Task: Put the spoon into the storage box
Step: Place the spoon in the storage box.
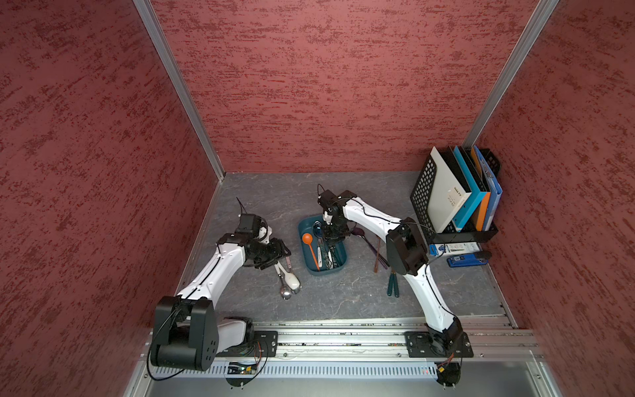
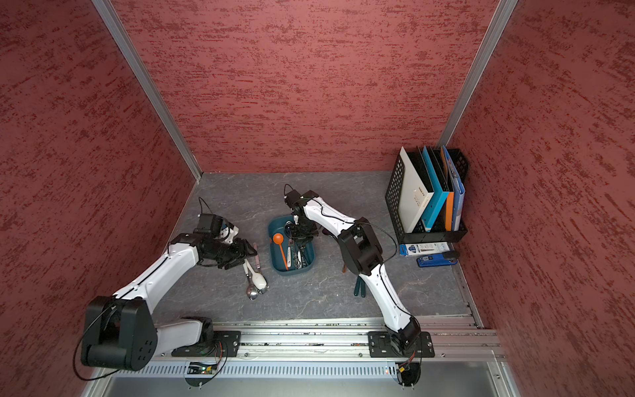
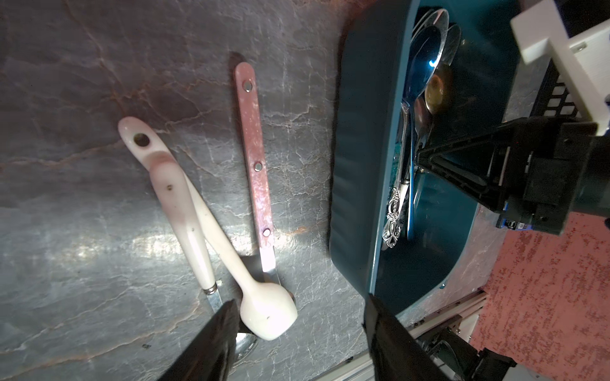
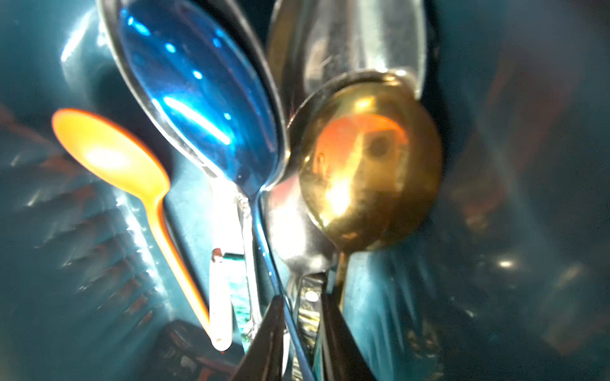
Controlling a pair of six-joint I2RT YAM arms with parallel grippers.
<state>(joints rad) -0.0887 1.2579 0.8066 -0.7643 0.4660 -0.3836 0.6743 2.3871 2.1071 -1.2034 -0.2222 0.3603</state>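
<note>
The dark teal storage box [image 1: 323, 273] [image 2: 292, 273] sits mid-table and holds several spoons: an orange one [image 1: 307, 238] [image 4: 112, 158], a blue one [image 4: 198, 92] and a gold one [image 4: 369, 158]. My right gripper [image 1: 331, 237] [image 4: 302, 297] reaches down inside the box, open by a narrow gap; the blue spoon's thin handle runs between its fingers. My left gripper [image 1: 275, 261] [image 3: 300, 301] hovers open over the table, left of the box. A white ceramic spoon [image 3: 267, 310] [image 1: 293, 279] lies just by its fingertips, crossed under a white-handled metal spoon [image 3: 185, 204].
A pink-handled utensil [image 3: 254, 148] lies beside the white spoons. Right of the box lie a purple spoon [image 1: 357, 232], brown sticks [image 1: 377, 254] and a teal utensil [image 1: 393, 283]. A black mesh file rack [image 1: 421, 192] with folders, a small carton and a blue stapler [image 1: 467, 259] fill the back right corner.
</note>
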